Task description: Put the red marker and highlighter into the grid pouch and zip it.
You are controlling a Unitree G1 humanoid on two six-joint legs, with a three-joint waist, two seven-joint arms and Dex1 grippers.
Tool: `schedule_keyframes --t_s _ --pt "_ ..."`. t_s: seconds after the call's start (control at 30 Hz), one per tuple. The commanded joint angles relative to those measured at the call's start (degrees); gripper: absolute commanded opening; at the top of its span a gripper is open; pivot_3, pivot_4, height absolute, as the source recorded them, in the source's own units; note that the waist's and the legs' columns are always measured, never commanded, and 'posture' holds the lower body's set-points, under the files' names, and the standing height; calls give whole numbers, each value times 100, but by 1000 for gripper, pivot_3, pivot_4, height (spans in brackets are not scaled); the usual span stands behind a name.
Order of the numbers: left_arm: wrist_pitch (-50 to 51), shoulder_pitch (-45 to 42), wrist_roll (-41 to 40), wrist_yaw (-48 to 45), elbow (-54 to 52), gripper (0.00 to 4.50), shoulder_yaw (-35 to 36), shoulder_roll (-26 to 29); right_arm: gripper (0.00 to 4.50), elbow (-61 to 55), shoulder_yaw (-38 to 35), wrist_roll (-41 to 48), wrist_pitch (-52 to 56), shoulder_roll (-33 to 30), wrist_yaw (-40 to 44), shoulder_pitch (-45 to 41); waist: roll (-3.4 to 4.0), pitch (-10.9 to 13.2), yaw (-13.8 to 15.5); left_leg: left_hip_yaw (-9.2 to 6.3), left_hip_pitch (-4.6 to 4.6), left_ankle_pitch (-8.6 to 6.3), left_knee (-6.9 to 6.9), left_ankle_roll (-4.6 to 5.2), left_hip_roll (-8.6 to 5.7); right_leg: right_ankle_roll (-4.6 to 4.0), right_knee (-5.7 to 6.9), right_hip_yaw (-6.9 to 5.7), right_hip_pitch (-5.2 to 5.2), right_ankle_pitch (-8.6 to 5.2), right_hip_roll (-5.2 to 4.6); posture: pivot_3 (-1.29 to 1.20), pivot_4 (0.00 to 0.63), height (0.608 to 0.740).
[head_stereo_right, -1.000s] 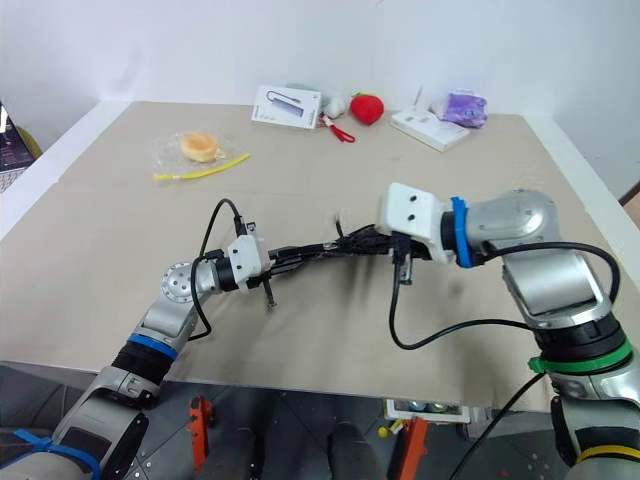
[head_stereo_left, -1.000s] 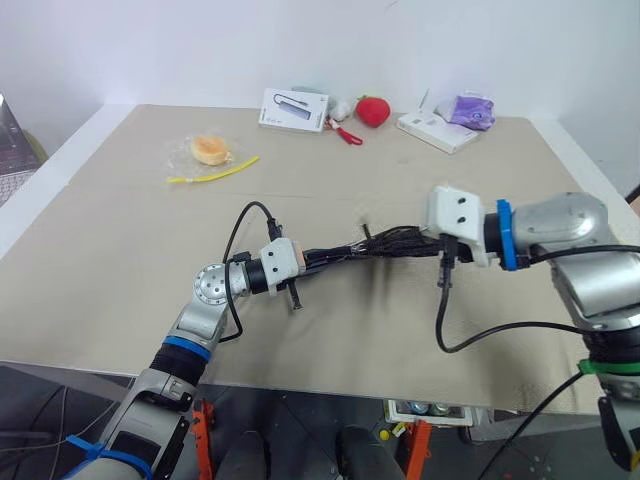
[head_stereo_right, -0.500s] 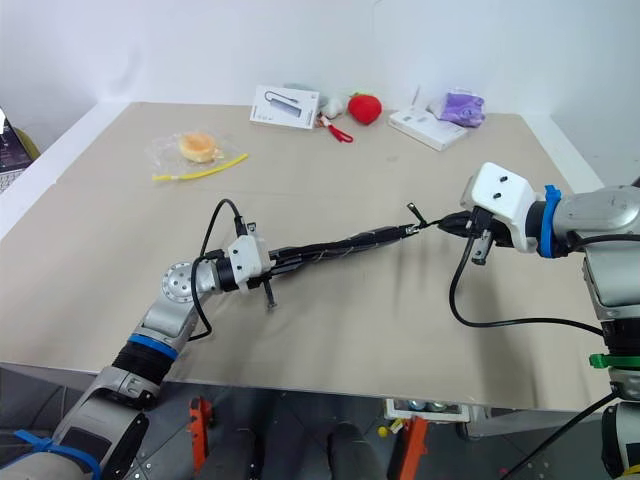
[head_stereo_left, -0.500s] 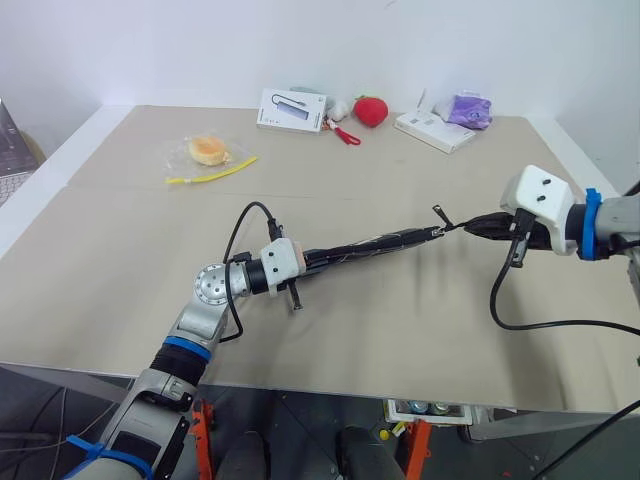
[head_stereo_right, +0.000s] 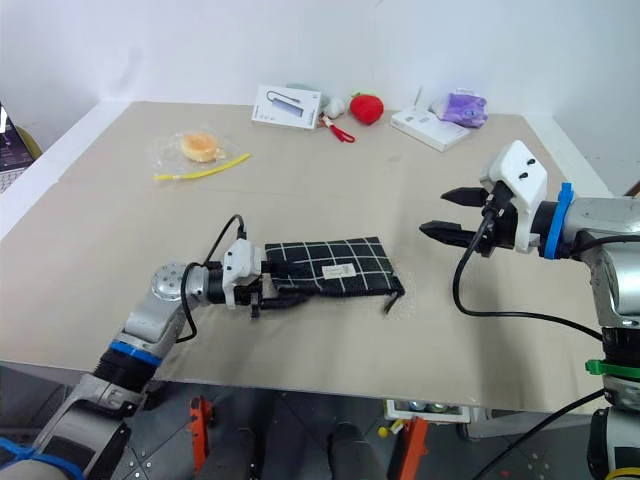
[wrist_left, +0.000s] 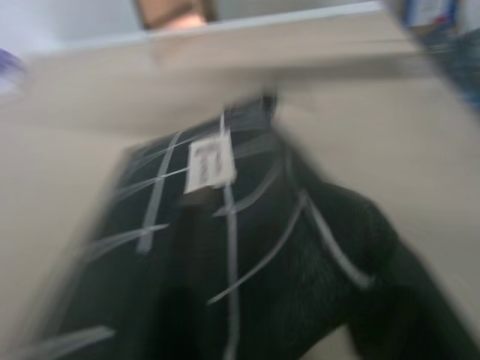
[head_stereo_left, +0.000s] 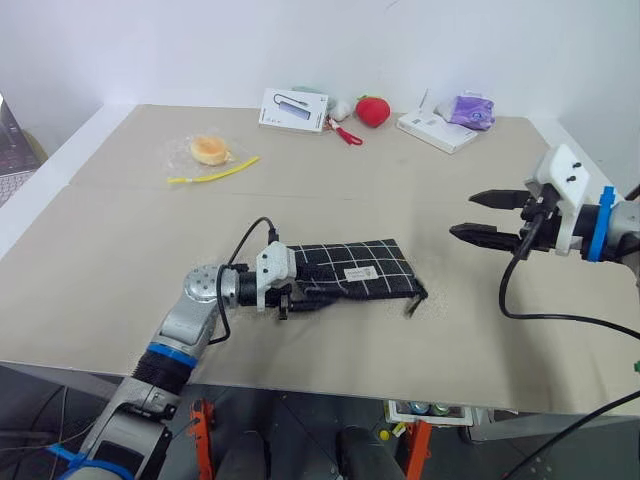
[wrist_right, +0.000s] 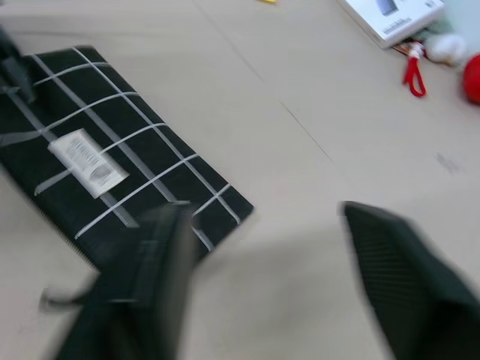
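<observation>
Lying flat on the beige worktop (head_stereo_left: 120, 250), the grid pouch (head_stereo_left: 350, 270) sits near the front edge, its white label (head_stereo_left: 358, 274) facing up and its zipper pull (head_stereo_left: 411, 306) trailing off the end nearer the right arm. No opening shows along its visible edge, though whether the zip is fully closed cannot be told. Neither the red marker nor the highlighter can be seen on the worktop or anywhere else.

At the pouch's other end is the left pincer (head_stereo_left: 290, 292), pointing along the worktop toward the right arm. Its black fingers are right against the fabric; whether they are spread or pinching the pouch cannot be told, since the left wrist view is smeared and only shows the gridded cloth close up.

Well apart from the pouch, the right pincer (head_stereo_left: 487, 215) hangs above the worktop with its two black fingers spread wide and nothing between them, pointing back toward the pouch.

Along the far edge lie a white box (head_stereo_left: 294, 109), a round red strawberry plush (head_stereo_left: 373, 110) with a small red loop (head_stereo_left: 348, 134) beside it, a flat white device (head_stereo_left: 436, 130) and a purple bundle (head_stereo_left: 469, 110). Toward the far left corner are a wrapped bun (head_stereo_left: 209, 150) and a yellow strip (head_stereo_left: 213, 171)
</observation>
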Motion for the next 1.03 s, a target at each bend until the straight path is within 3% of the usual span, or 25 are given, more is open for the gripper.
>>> schedule_keyframes --t_s 0.03,0.17,0.27,0.4,0.57,0.8,1.03 --pt "1139 88 -696 -34 -796 4333 199 146 4500 232 -246 -43 -49 48 -277 187 0 0 -1 1 0 0 0 0 0 2 0 0 0 -1 -1 0 150 734" --pt "1774 109 -1108 348 -1050 4426 655 182 4500 176 -305 28 24 74 -404 426 1 0 1 0 2 1 1 0 1 8 1 0 0 -4 1 0 150 734" --pt "2335 92 -1504 1142 -926 4426 1579 348 4500 247 -331 -49 9 85 -555 673 -2 2 -7 1 5 1 2 0 3 8 2 0 0 -5 2 0 150 734" --pt "2573 392 -1283 1918 -854 4426 2337 876 4500 367 -236 -149 -44 67 -634 872 -3 2 -52 0 9 1 -1 1 12 4 4 0 -1 -3 12 0 150 734" --pt "2788 1198 -1308 1980 -1152 4426 2983 1701 4500 951 -177 -271 -217 84 -590 822 -9 6 -72 4 7 0 -3 0 8 -1 2 3 -2 -5 4 0 150 734" --pt "2862 1751 -1324 1872 -1412 4426 3302 2238 4500 1884 -153 -445 -585 145 -555 540 -27 17 -10 5 7 3 1 -6 6 0 1 -3 1 -6 -1 0 150 734" --pt "2851 1551 -1220 1773 -1373 4426 3096 2384 4500 1731 -431 -278 -549 115 -502 814 -27 18 -10 5 7 3 -6 -5 9 -3 2 -4 -2 -7 1 0 150 734"
